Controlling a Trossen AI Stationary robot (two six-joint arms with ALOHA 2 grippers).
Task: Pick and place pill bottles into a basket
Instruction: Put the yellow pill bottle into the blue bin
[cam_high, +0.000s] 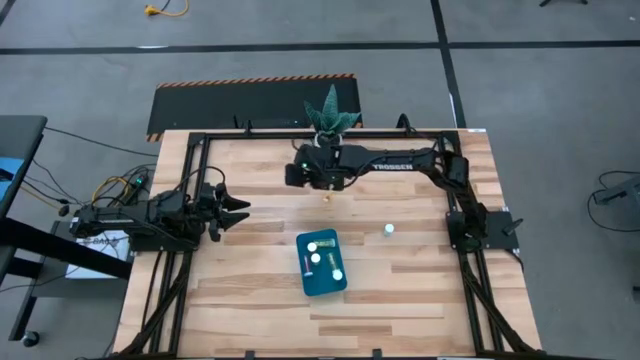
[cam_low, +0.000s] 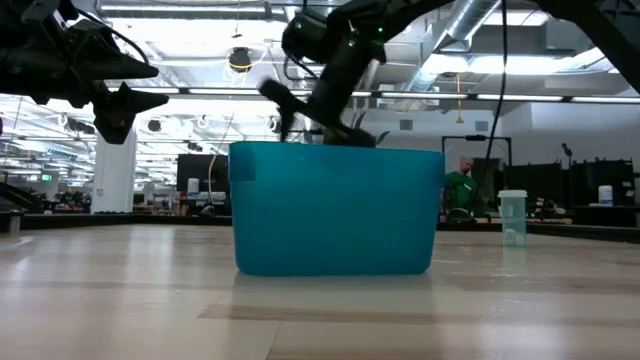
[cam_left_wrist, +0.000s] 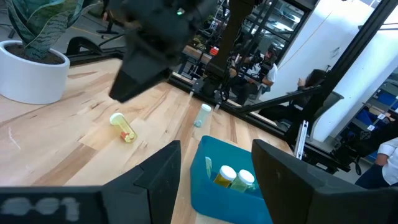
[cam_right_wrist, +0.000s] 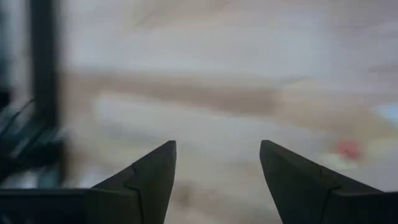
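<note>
The teal-blue basket (cam_high: 321, 265) lies near the table's middle with four pill bottles (cam_high: 318, 257) in it. One pale bottle (cam_high: 388, 230) stands on the table to its right. A yellowish bottle (cam_high: 327, 197) lies on its side on the table farther back. My right gripper (cam_high: 296, 173) hovers open and empty above the far middle of the table, beside the lying bottle. My left gripper (cam_high: 240, 210) waits open and empty at the table's left. The left wrist view shows the basket (cam_left_wrist: 214, 190) and the lying bottle (cam_left_wrist: 123, 126).
A white pot with a green plant (cam_high: 330, 118) stands at the far edge, just behind my right gripper. Black frame rails (cam_high: 190, 180) run along the table's left, right and far sides. People (cam_low: 458, 186) show in the room beyond the table.
</note>
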